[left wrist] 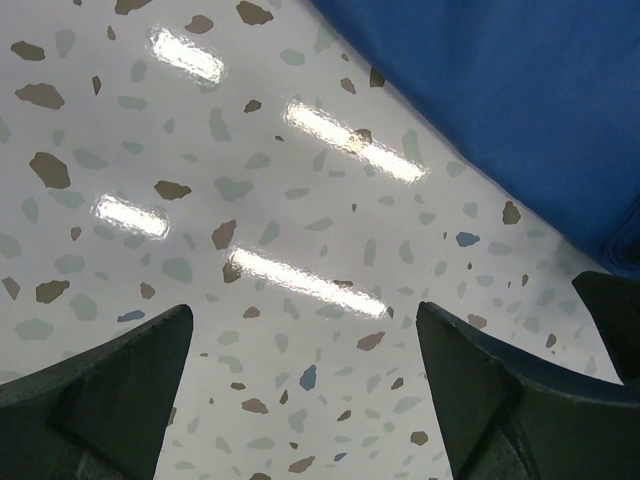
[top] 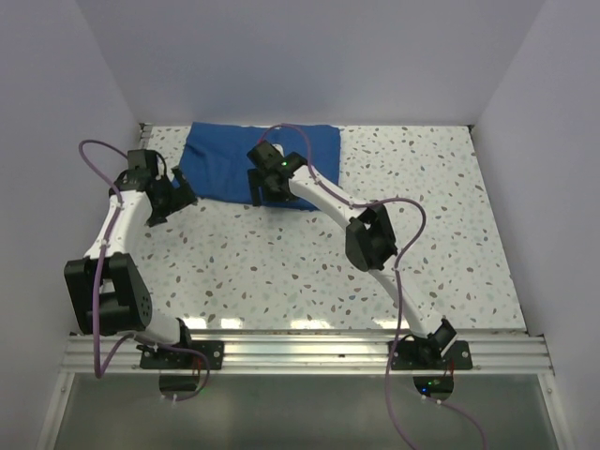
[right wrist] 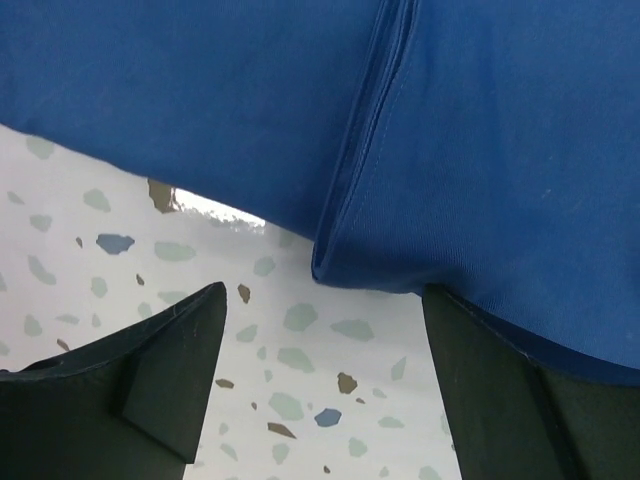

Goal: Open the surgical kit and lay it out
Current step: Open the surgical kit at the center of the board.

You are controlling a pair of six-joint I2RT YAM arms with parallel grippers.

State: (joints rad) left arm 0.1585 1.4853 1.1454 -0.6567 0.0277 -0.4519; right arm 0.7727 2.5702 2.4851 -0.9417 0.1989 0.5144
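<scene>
The royal-blue cloth wrap (top: 234, 159) lies folded at the far middle of the table. My left gripper (top: 178, 202) is open and empty, just left of the wrap's near left corner; its wrist view shows the cloth edge (left wrist: 520, 90) at the upper right, apart from the fingers (left wrist: 120, 390). My right gripper (top: 267, 192) is open at the wrap's near edge; a folded hem corner (right wrist: 345, 262) hangs between and above its fingers (right wrist: 500, 390), the right one over the cloth. No tray, scissors, forceps or tweezers are in sight.
The speckled terrazzo tabletop (top: 281, 272) stretches between the arms. Grey walls close the left, far and right sides. A metal rail (top: 309, 352) runs along the near edge, with both arm bases on it.
</scene>
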